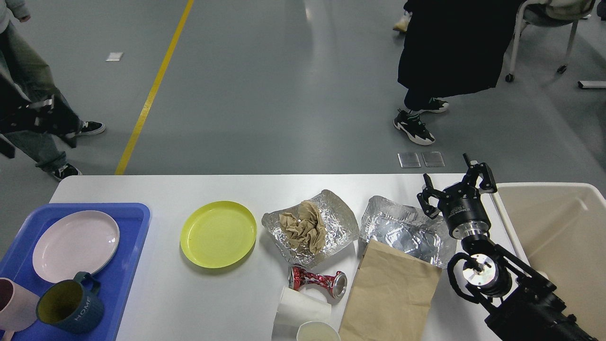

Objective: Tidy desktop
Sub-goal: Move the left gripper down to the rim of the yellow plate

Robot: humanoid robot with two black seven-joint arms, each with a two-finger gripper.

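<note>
The right gripper (455, 185) is hovering spread and empty beside the beige bin (558, 227), probably poised for the foil tray (402, 229) littering the desktop (199, 293) below.

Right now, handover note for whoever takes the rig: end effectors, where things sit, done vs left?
Right end effector: open, empty, raised beside the beige bin.
Left end effector: in view at the left edge.
Done: pink plate and two mugs sit in the blue tray.
Left on the desktop: yellow plate, two foil pieces, one holding crumpled paper, crushed can, paper cups, brown bag.
</note>
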